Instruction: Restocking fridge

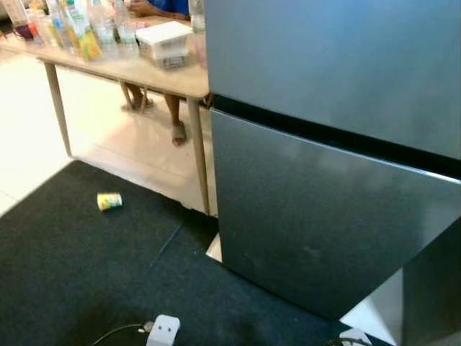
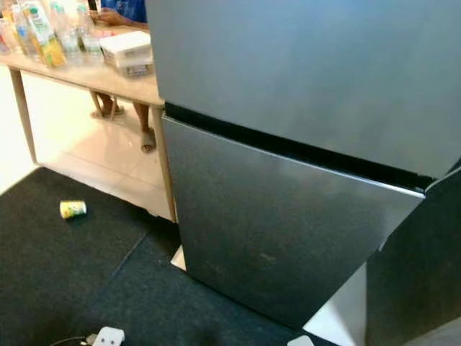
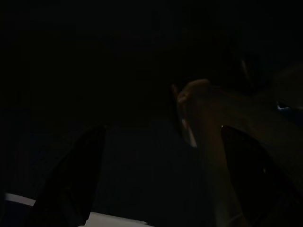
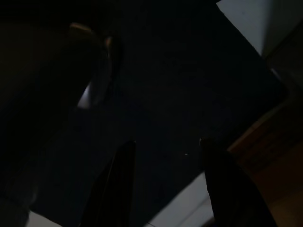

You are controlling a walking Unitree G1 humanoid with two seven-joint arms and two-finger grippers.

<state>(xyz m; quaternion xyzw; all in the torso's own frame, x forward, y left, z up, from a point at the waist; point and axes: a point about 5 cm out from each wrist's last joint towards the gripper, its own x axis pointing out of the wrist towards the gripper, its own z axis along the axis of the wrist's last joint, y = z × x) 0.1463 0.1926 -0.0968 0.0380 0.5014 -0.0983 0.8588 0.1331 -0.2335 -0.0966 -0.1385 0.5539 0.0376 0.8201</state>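
The fridge stands shut straight ahead, its grey doors reaching from twelve to three o'clock. At ten o'clock the wooden bench beside it carries bottles and a white container; a person's legs show beneath it. A small can lies on the dark mat at nine o'clock. Both arms hang in shade: left pincer and right pincer have fingers apart, holding nothing.
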